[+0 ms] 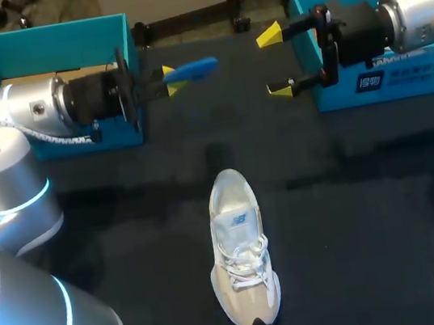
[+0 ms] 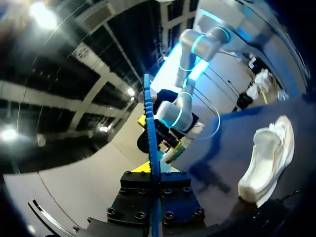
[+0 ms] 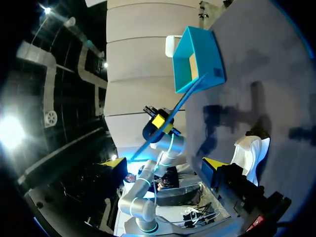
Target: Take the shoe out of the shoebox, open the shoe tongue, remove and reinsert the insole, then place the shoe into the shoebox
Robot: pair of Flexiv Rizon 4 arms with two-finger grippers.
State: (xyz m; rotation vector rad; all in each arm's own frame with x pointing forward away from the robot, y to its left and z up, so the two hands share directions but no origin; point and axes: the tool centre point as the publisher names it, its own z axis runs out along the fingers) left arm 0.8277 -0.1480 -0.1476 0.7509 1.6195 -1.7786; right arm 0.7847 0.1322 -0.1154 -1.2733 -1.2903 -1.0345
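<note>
A white sneaker (image 1: 240, 249) (image 2: 269, 158) lies on the dark table, toe toward me; it also shows beside my left gripper and past one finger of my right (image 3: 249, 153). My left gripper (image 1: 170, 80) hovers over the table's back, shut on a blue insole (image 1: 195, 69) that sticks out ahead of it, seen edge-on (image 2: 150, 143) in its own view. My right gripper (image 1: 274, 62) stands open and empty, facing the insole (image 3: 173, 113) from the right.
One teal shoebox (image 1: 45, 49) stands at the back left behind my left arm, with cardboard inside. A second teal box (image 1: 384, 80) stands at the back right under my right arm. The sneaker lies in the table's middle front.
</note>
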